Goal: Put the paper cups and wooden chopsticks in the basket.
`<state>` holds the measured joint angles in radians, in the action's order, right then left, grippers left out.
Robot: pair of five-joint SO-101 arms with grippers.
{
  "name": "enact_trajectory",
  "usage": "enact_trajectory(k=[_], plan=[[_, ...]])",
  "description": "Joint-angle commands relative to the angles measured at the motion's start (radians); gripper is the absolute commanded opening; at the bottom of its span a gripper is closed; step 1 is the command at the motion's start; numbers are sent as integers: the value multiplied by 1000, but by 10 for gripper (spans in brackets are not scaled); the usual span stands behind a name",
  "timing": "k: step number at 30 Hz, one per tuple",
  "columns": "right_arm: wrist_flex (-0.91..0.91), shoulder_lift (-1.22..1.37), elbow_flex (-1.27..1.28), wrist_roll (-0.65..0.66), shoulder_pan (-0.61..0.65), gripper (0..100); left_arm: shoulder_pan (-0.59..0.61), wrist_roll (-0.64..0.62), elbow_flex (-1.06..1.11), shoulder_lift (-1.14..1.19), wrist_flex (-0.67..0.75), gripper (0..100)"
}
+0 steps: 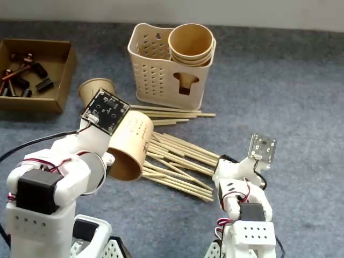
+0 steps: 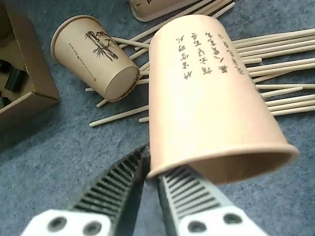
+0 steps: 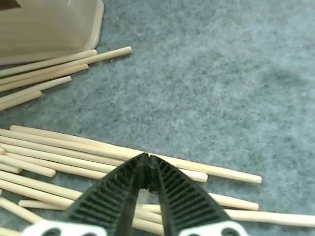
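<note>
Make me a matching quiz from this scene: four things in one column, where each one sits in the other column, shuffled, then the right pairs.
Things
1. stacked cups
2. lettered cup
3. bamboo-print cup
4. chopsticks

Places
A. on its side near the cardboard box
B. scattered on the grey table surface
C. clamped at its rim by the left gripper
D. inside the basket

Pairs: 1-D, 2-C, 3-A, 4-B

My left claw (image 2: 150,169) pinches the rim of a cup (image 2: 206,98); my right claw (image 3: 147,169) angles downward, jaws closed.
</note>
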<state>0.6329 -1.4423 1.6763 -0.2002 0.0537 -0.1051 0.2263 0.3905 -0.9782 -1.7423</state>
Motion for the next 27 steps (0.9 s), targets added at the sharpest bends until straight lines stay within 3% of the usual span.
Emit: enact_trajectory(k=[1, 27], plan=[[-22, -2, 111, -3, -7, 5, 47, -11, -7, -5, -6, 6], [-22, -2, 111, -3, -7, 5, 122, -15, -96, 4, -5, 6]])
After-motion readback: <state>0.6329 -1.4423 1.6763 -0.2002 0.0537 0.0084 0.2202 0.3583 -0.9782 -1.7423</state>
